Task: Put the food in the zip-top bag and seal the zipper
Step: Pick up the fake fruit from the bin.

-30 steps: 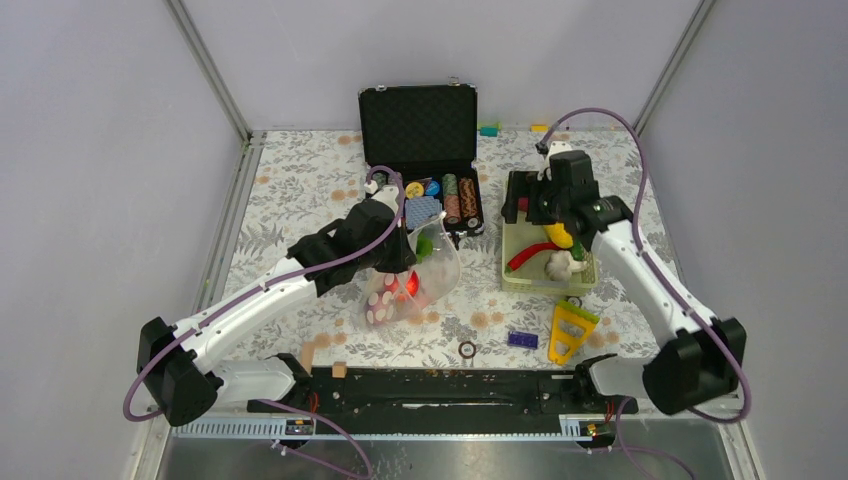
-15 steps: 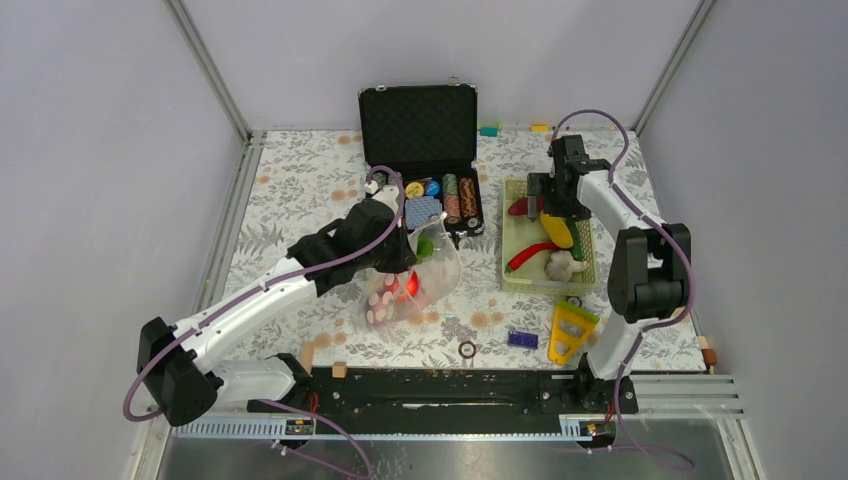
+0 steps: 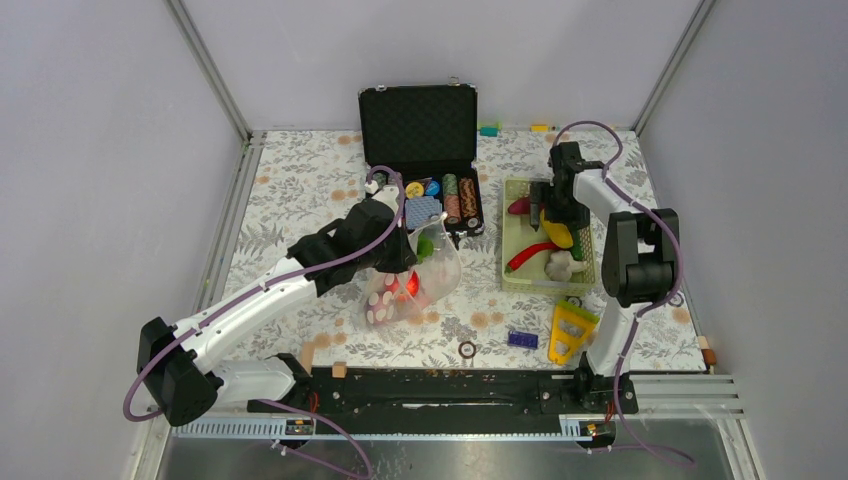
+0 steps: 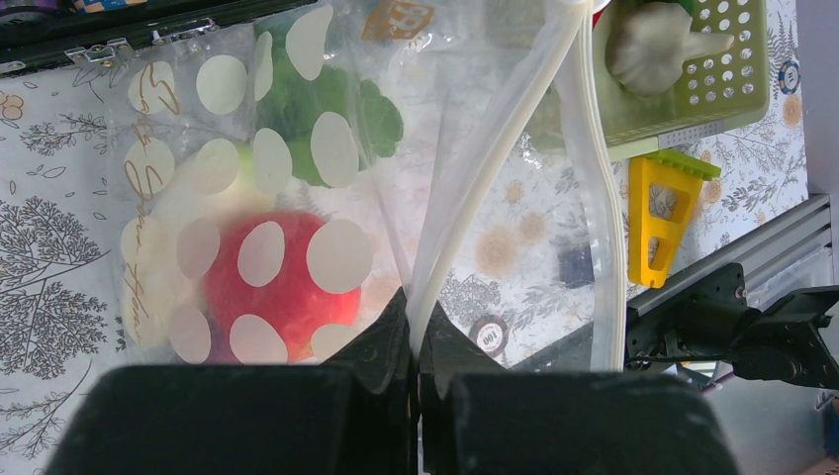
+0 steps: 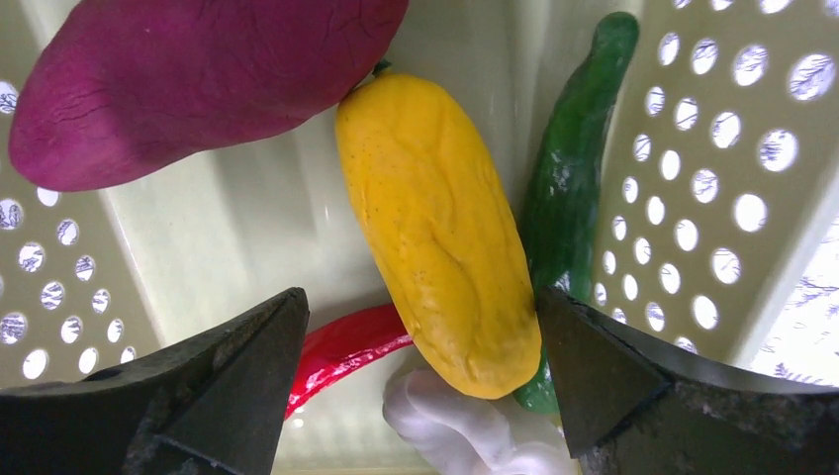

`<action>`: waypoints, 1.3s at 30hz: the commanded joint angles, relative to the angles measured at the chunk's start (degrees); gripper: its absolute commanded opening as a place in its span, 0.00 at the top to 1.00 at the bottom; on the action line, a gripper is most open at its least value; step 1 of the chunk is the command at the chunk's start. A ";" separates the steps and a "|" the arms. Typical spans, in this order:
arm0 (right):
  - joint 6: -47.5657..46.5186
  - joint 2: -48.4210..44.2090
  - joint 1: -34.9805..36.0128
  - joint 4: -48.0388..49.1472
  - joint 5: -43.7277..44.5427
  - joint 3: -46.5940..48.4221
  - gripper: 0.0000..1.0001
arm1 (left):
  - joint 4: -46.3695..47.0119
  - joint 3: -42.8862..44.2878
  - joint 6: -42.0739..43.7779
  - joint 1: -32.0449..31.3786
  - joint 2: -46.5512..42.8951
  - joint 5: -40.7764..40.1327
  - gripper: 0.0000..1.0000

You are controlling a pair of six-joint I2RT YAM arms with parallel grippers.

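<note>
Left end effector (image 4: 416, 341): clenched on one lip of the zip-top bag (image 4: 297, 148), pinching right at the zipper (image 4: 500, 163). You are holding that lip up so the mouth gapes. The other lip hangs free on the basket side, leaving an opening for a drop from the right.

The bag rests on the tabletop (image 3: 300, 190), just in front of the open black case (image 3: 420, 130) and well apart from the basket (image 3: 512, 280). Already inside are a red round piece (image 4: 282, 287) and a green leafy piece (image 4: 336, 119), seen through the spotted film.

Right end effector (image 5: 416, 307): released, jaws spread wide, low in the basket and straddling the lower end of the yellow piece (image 5: 435, 228). I cannot confirm contact.

The purple piece (image 5: 198, 79) touches the yellow piece's top end. A green pepper (image 5: 574, 188) lies tight along one flank. The red chili (image 5: 346, 346) and the white piece (image 5: 445, 426) crowd its lower end.

Judgement: you are loading and about to grasp the yellow piece. Several foods are not yet bagged, and the seal is not started.

Risk: closing here may nip the green pepper or the chili along with it. The bag is soft, so the mouth could sag if your left grip shifts.
</note>
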 commanded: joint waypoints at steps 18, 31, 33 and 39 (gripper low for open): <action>1.03 -4.22 -0.14 -0.54 -2.08 0.33 0.54 | 4.06 0.99 -0.25 0.33 -0.34 3.82 1.00; 8.24 -33.85 -0.09 2.32 -13.32 -16.03 0.58 | 4.37 3.07 -0.23 0.33 -0.70 2.85 1.00; 9.01 -39.11 0.55 4.67 -20.43 -18.08 0.59 | 4.49 3.19 -0.16 0.34 -0.70 2.41 1.00; 12.51 -48.93 14.00 16.56 -36.92 -23.08 0.60 | 4.79 3.79 -0.36 0.27 -0.41 2.44 1.00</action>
